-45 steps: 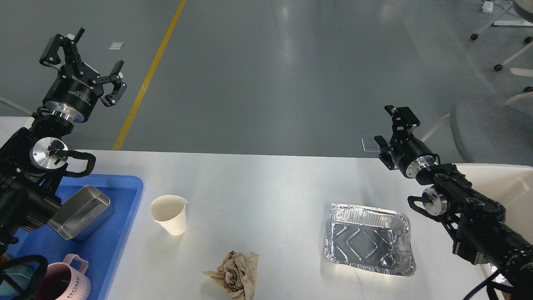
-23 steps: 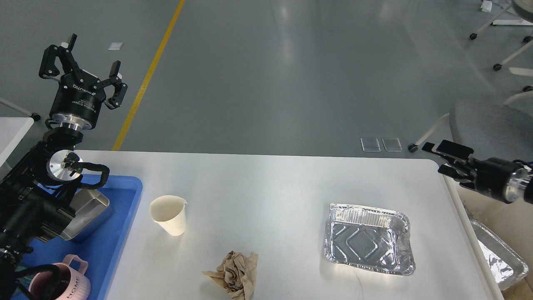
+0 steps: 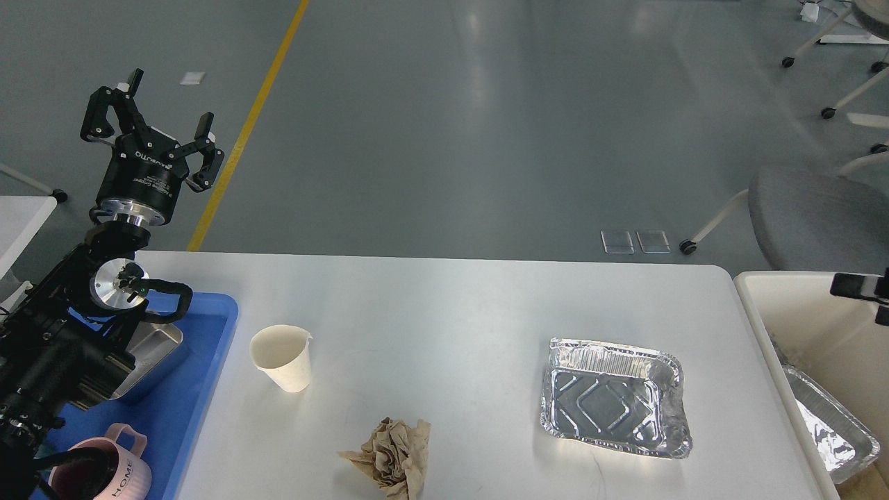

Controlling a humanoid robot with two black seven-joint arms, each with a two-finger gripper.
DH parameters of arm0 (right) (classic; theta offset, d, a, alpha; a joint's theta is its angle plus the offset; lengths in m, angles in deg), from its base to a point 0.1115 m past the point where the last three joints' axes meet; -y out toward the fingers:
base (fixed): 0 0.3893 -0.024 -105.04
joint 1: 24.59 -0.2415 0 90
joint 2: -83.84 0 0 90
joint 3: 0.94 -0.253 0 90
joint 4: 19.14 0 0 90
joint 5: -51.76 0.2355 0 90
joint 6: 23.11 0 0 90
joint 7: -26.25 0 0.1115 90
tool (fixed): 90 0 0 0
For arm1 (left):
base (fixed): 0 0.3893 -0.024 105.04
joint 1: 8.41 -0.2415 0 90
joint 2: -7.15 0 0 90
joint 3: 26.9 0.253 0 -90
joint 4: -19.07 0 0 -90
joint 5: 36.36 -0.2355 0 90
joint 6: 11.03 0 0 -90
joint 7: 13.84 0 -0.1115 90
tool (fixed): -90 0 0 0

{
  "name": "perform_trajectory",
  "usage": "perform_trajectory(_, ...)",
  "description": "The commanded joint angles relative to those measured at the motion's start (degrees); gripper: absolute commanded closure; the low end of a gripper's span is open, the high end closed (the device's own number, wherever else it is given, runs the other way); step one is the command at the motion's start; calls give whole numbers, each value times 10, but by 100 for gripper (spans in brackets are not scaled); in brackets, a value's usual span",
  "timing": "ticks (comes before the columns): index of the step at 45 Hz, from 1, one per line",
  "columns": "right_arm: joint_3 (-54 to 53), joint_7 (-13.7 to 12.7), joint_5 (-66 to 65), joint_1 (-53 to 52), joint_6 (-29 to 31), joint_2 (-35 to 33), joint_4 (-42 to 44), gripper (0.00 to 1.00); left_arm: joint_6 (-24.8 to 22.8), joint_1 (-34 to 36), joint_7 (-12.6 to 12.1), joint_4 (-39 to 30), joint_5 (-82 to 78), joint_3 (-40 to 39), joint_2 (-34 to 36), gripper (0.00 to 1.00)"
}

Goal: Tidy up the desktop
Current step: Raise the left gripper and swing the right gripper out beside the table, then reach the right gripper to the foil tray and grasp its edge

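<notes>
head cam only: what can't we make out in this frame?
- Right gripper: cut off by the right edge; finger state unreadable.
- Steel container in the blue tray: mostly behind the left arm.
- Pink mug: cropped by the bottom edge.
- Foil tray in the bin: cropped at the corner.

Lab hall: grey floor [image 3: 486, 125], yellow line [image 3: 243, 139]

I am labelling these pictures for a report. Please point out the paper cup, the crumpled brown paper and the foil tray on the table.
paper cup [image 3: 286, 364]: head view, on its outer side wall.
crumpled brown paper [image 3: 392, 455]: head view, on the middle of the wad.
foil tray [image 3: 603, 404]: head view, on its embossed bottom.
</notes>
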Motion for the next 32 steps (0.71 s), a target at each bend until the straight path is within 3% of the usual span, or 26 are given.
perform_trajectory(1, -13, 9, -27, 1, 45, -15, -1, 0, -2, -2, -1, 0, 0, 5, 0, 3)
perform_trajectory(14, -33, 2, -34, 8, 77, 1, 3, 0, -5, -10, -1, 0, 0, 6, 2, 3)
perform_trajectory(32, -26, -53, -158, 52, 40, 214, 118, 0, -1, -10, -1, -1, -1, 7, 2, 3)
